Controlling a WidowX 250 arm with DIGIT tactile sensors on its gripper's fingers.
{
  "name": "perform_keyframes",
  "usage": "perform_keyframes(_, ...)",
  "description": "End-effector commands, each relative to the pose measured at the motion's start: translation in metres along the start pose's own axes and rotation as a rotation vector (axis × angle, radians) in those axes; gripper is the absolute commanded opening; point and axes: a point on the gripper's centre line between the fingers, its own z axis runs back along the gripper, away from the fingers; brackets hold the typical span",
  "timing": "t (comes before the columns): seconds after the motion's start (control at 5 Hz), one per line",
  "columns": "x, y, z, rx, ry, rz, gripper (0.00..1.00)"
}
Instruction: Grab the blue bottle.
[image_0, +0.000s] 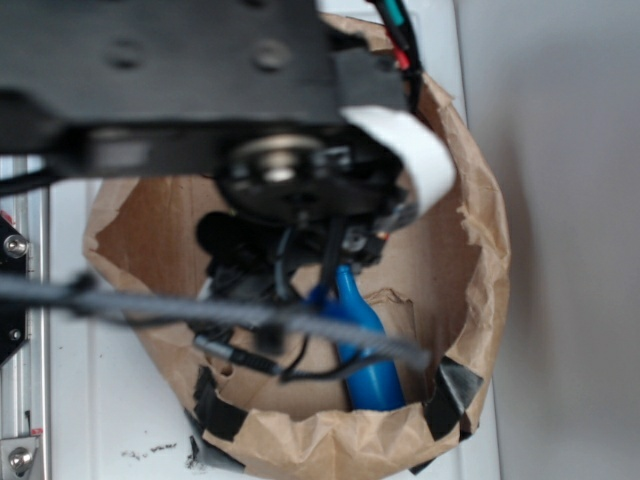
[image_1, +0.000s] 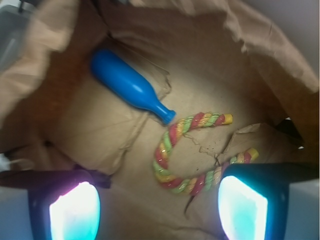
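Wrist view: spread-jawed gripper (image_1: 157, 210) above crumpled brown paper bag (image_1: 115, 130) holding blue bottle (image_1: 127, 85) beside rope (image_1: 187, 150).

The blue bottle (image_1: 128, 85) is a small, glossy, bright-blue plastic toy with a plump body tapering to a narrow neck and a ringed lip. In the wrist view it lies on its side in the upper left of the frame, neck pointing toward the lower right. In the exterior view the bottle (image_0: 368, 352) shows at lower center, partly hidden.
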Motion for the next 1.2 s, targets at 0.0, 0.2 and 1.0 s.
perform_keyframes(0.0,-0.013,-0.056,-0.027,-0.024,0.002,-0.164,1.0)
perform_keyframes(0.2,-0.012,-0.096,-0.036,-0.041,-0.009,-0.262,1.0)
perform_keyframes(1.0,-0.011,-0.118,-0.025,0.044,-0.021,-0.21,1.0)
